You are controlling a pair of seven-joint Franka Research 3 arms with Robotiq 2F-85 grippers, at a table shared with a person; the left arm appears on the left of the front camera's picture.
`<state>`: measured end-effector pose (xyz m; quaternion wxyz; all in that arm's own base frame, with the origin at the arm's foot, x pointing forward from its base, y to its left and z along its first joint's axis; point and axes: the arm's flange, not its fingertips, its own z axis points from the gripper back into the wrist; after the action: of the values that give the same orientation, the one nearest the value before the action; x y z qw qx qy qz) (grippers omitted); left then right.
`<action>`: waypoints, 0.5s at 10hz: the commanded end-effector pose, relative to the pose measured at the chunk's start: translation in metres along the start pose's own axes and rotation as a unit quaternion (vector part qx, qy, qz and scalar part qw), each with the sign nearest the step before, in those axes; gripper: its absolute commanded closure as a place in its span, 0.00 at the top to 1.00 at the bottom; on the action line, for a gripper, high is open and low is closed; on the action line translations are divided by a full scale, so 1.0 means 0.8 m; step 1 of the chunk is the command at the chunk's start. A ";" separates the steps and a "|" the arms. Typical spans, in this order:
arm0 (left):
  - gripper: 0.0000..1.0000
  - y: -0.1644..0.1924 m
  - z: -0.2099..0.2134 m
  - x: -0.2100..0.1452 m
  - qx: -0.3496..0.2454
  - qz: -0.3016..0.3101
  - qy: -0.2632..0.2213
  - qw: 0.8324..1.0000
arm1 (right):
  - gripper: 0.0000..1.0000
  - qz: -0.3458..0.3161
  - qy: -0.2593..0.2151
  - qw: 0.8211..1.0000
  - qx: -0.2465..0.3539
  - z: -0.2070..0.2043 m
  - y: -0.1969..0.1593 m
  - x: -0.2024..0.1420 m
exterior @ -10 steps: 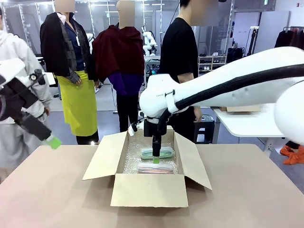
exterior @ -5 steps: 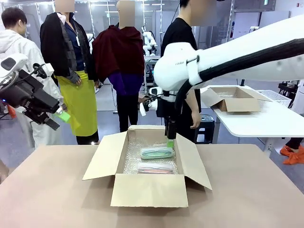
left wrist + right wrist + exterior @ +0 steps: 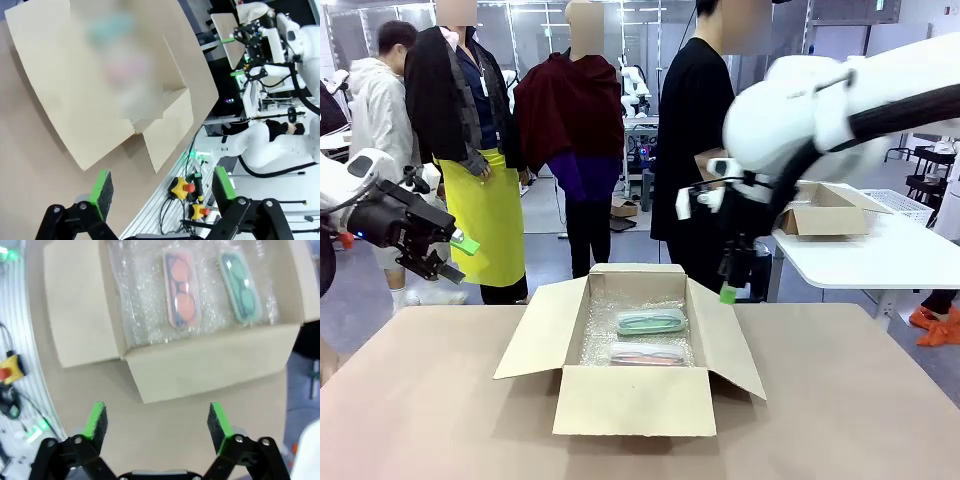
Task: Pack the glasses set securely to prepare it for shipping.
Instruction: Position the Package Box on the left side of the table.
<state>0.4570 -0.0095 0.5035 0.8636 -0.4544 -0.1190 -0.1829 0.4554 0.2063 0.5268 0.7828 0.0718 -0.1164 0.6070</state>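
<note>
The glasses set lies inside an open cardboard box on a bubble-wrap lining: a mint green pack farther back and a pale pink pack nearer me. The right wrist view looks down on the pink pack and the mint pack lying side by side. My right gripper hangs open above the box's right flap, outside the box, its fingers empty. My left gripper is open in the air far to the left, and the box looks blurred in its wrist view.
All of the box's flaps are folded outward. A person in black stands just behind the box, and others stand at the back left. A white table with another cardboard box is at the right. Bare tan table surrounds the box.
My right gripper has risen out of the box from just above the packs and swung up and to the right. My left gripper has drifted slightly right.
</note>
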 end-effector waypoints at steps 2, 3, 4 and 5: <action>1.00 0.013 -0.009 0.017 -0.012 0.004 0.003 1.000 | 1.00 -0.095 -0.070 0.992 -0.042 0.011 0.036 -0.111; 1.00 0.017 -0.014 0.018 -0.012 0.006 0.004 1.000 | 1.00 -0.141 -0.085 0.985 -0.047 0.015 0.040 -0.146; 1.00 0.020 -0.018 0.020 -0.014 0.007 0.005 1.000 | 1.00 -0.177 -0.104 0.977 -0.048 0.019 0.043 -0.175; 1.00 0.019 -0.020 0.021 -0.012 0.007 0.004 1.000 | 1.00 -0.206 -0.134 0.968 -0.050 0.022 0.045 -0.194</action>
<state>0.4760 -0.0207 0.4861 0.8671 -0.4566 -0.0993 -0.1726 0.3911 0.0614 0.5013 0.8635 0.1231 -0.2017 0.4455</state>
